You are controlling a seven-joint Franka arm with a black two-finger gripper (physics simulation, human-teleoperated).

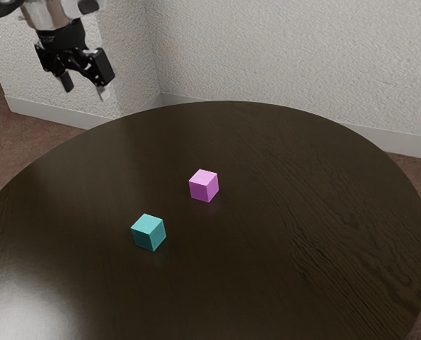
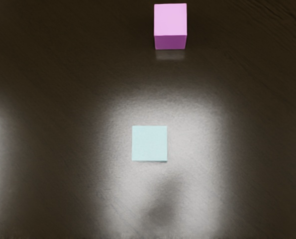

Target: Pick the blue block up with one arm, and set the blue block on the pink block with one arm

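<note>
The gripper (image 1: pixel 85 85) hung high over the table (image 1: pixel 323 212), fingers spread wide and empty. The blue block (image 2: pixel 149 143) sat on the tabletop far below, seemingly almost straight beneath the hand, apart from the pink block (image 2: pixel 170 26); a plain descent looked enough

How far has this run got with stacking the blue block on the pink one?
Nothing looks done yet: the blue block sits on the table, apart from the pink block. The tool hangs open and empty, high above the table. Left: the approach, grasp, lift and placing on the pink block.
</note>
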